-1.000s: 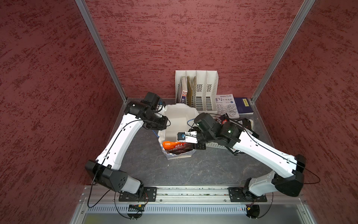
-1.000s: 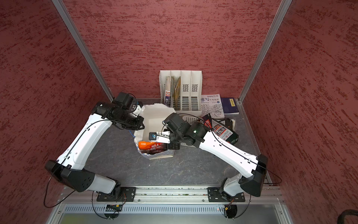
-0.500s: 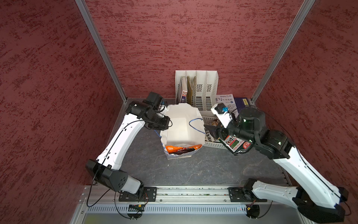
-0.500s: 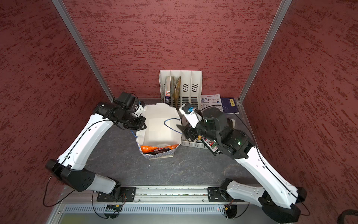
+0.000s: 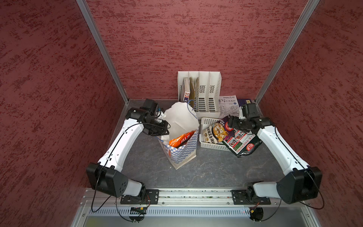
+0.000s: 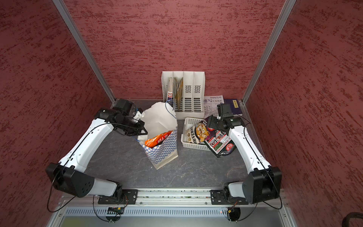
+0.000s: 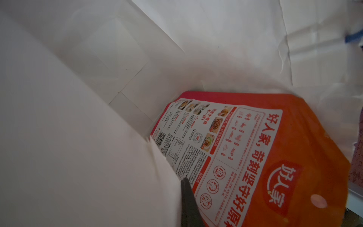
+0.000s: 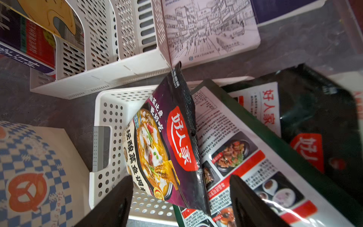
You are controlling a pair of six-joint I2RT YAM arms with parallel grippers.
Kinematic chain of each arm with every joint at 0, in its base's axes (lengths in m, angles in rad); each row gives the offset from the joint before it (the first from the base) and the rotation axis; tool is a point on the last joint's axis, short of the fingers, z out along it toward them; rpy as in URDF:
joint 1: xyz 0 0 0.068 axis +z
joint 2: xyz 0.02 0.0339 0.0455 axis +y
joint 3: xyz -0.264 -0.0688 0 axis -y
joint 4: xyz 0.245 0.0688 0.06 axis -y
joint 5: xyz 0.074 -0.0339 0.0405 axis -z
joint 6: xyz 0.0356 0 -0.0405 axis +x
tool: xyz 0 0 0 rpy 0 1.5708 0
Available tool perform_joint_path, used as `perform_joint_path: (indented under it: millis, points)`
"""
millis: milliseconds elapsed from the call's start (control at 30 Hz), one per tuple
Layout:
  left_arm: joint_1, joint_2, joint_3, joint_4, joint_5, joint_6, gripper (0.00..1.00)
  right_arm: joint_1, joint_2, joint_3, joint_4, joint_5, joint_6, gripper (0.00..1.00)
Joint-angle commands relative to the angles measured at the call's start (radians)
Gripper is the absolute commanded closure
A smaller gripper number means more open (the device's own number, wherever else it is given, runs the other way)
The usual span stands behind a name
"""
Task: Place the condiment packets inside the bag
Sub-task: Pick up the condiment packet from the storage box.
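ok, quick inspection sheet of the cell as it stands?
surface: grey stone-look tabletop, nothing spilled.
job's things: bag upright, open, orange packet inside; fish-soup packet in white basket, dark packets overhanging its edge.
clutter: file organizer with upright books; two flat books beside it.
grippers: left gripper shut on bag rim; right gripper open above basket, empty.
cables: black leads along both arms, looping at the bases.
surroundings: red textured walls, aluminium posts, front rail.
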Motion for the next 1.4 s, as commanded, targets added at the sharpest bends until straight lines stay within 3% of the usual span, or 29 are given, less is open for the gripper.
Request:
perform_joint_path:
  millis: [0, 133, 333, 533, 700, 800, 833, 867, 900, 1033, 1200, 1367]
  points:
    - [-0.002, -0.076, 0.028, 0.041, 0.073, 0.001, 1.00, -0.016, 0.023, -0.015, 0.060, -0.065, 0.036, 0.20]
    - [-0.001, -0.088, 0.027, 0.044, 0.102, 0.024, 1.00, -0.018, 0.076, -0.030, 0.083, -0.096, 0.031, 0.21]
    - [-0.001, -0.075, 0.024, 0.058, 0.060, 0.043, 1.00, -0.018, 0.132, -0.068, 0.184, -0.282, 0.061, 0.33]
    - [-0.001, -0.072, 0.026, 0.072, 0.060, 0.045, 1.00, -0.018, 0.160, -0.136, 0.274, -0.313, 0.111, 0.39]
    - [-0.001, -0.062, 0.021, 0.073, 0.054, 0.042, 1.00, -0.016, 0.201, -0.192, 0.413, -0.346, 0.196, 0.52]
    - [-0.002, -0.058, 0.023, 0.067, 0.044, 0.041, 1.00, -0.013, 0.210, -0.199, 0.447, -0.335, 0.221, 0.64]
    - [-0.001, -0.058, 0.024, 0.067, 0.042, 0.041, 1.00, -0.011, 0.208, -0.197, 0.443, -0.319, 0.218, 0.71]
    - [-0.002, -0.058, 0.026, 0.065, 0.039, 0.043, 1.00, -0.009, 0.197, -0.196, 0.435, -0.303, 0.211, 0.88]
    - [0.000, -0.059, 0.027, 0.064, 0.038, 0.043, 1.00, -0.008, 0.178, -0.196, 0.427, -0.284, 0.201, 0.96]
    - [-0.001, -0.063, 0.034, 0.060, 0.033, 0.045, 1.00, 0.000, 0.047, -0.201, 0.393, -0.228, 0.107, 1.00]
    - [0.000, -0.063, 0.041, 0.061, 0.025, 0.048, 1.00, 0.026, -0.177, -0.206, 0.420, -0.353, -0.125, 1.00]
    - [-0.002, -0.060, 0.044, 0.062, 0.031, 0.055, 1.00, 0.089, -0.377, -0.110, 0.391, -0.471, -0.412, 1.00]
